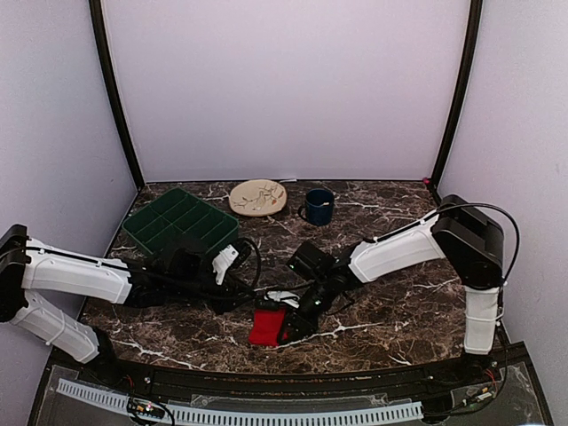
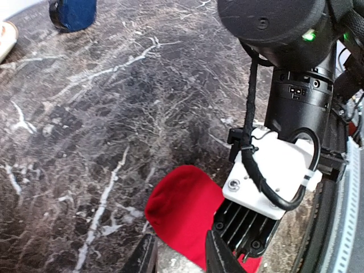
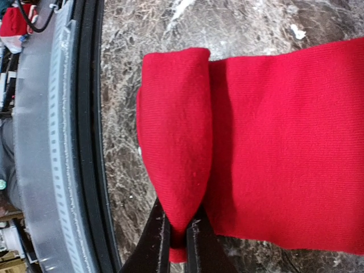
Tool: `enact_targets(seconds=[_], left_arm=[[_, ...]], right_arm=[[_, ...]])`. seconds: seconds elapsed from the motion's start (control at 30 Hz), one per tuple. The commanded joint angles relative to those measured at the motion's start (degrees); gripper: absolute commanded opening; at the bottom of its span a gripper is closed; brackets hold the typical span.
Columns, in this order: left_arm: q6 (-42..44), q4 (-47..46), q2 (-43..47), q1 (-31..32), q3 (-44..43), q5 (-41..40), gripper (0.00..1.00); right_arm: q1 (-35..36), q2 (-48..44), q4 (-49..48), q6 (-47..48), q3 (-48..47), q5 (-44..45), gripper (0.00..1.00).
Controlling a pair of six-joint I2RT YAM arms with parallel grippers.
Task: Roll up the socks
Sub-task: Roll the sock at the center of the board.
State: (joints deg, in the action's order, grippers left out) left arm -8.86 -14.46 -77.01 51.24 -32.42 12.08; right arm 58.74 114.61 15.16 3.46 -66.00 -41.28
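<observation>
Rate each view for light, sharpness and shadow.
Top external: even, soft light, no glare, the socks small and partly hidden. Left wrist: the mug at the top edge is blurred, the red flat and oversaturated. Right wrist: knit sharp, the fold shadowing the flat part.

No text, label, brand, number or sign can be read in any of the three views, whether beside the fingers of either arm or further from them.
</observation>
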Motion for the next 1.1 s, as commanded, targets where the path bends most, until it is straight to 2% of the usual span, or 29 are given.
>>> enact_targets(seconds=[0.0,0.27,0.37,0.47,0.7,0.8,1.07], left_arm=[[4.6,1.6,4.7,5.1,1.0,-5.6,0.31],[3.2,4.5,11.2,11.2,2.9,-16.6,0.31],[4.8,5.2,13.4,13.1,3.4,-18.1,0.31],[7.1,6.4,13.5,14.5,3.4,-16.2,0.31],[14.0,14.4,4.7,18.0,-1.9,-7.7,0.32],[15.9,16.0,1.7,18.0,-4.0,-6.9,0.33],[20.2,19.1,-6.0,18.0,-8.9,-6.6,0.44]], right_arm=[[-2.0,2.1,2.1,-2.2,-2.6,-4.8,0.00],[-2.8,3.2,3.6,-2.3,-3.9,-6.8,0.00],[-3.3,3.6,3.8,-2.3,-4.2,-7.6,0.00],[-3.6,4.2,4.8,-2.1,-4.9,-8.4,0.00],[-4.3,5.8,6.6,-1.9,-6.2,-11.3,0.01],[-4.4,6.4,7.2,-1.9,-6.2,-12.1,0.01],[-4.4,6.7,7.1,-2.0,-5.9,-13.3,0.01]])
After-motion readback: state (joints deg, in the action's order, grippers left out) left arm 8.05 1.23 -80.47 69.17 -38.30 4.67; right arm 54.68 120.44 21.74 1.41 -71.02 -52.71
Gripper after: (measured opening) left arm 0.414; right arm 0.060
